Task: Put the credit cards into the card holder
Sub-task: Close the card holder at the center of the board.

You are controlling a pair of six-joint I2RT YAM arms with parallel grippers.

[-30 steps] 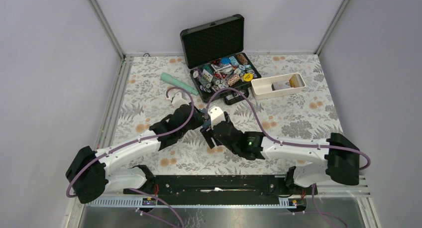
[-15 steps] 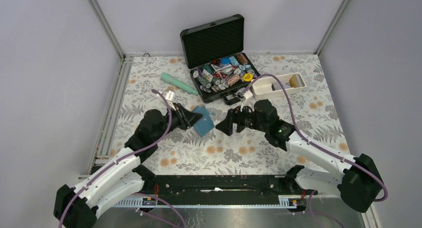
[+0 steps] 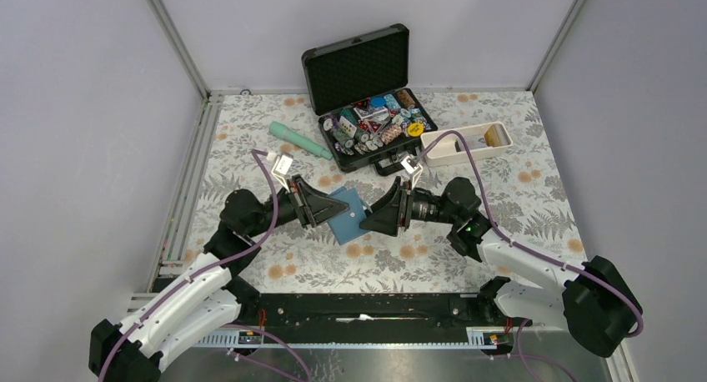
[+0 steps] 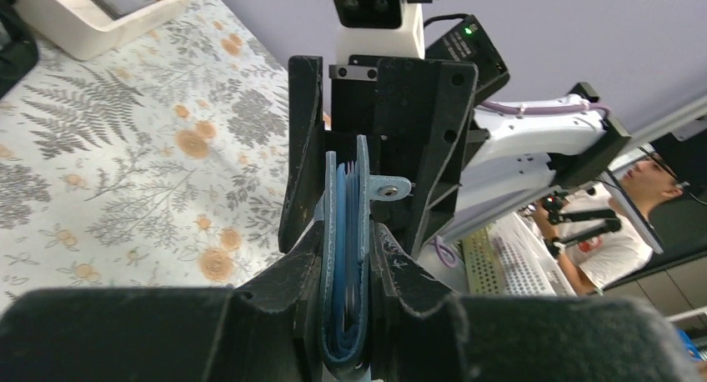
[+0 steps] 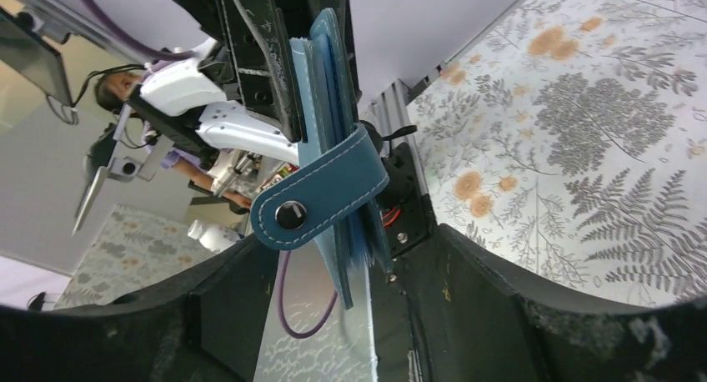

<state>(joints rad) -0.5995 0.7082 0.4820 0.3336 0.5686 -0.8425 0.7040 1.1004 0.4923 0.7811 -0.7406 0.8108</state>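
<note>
- Presently: left gripper (image 3: 323,207) is clamping tight on the card holder (image 3: 346,219), gripping its near edge and holding it up off the table, edge-on to its own wrist camera.
- Right gripper (image 3: 367,222) is facing in from 3 o'clock with its jaws spread wide and straddling the holder's far edge. It is pinching nothing.
- Snap strap (image 5: 317,194) is hanging loose across the open side, stud showing. Thin layers are showing between the covers; I cannot tell whether they are cards or slots.
- Credit cards (image 3: 471,140) are lying in the white tray (image 3: 433,148) at 2 o'clock, well apart from both grippers.
- Risk: if the right jaws close off-centre, the holder could twist out of the left grip and drop.
- Risk: the strap is dangling over the mouth and could block a slot or snag a finger.
- Risk: both arms are meeting nose to nose, so the fingers could knock together.
- Surface: a floral cloth (image 3: 500,198) is covering the table. A black case (image 3: 358,65) is standing open at 12 o'clock with poker chips (image 3: 375,123) inside.
- A green cylinder (image 3: 300,140) is lying at 11 o'clock.
- Room: plain grey walls (image 3: 83,107) are enclosing three sides.
</note>
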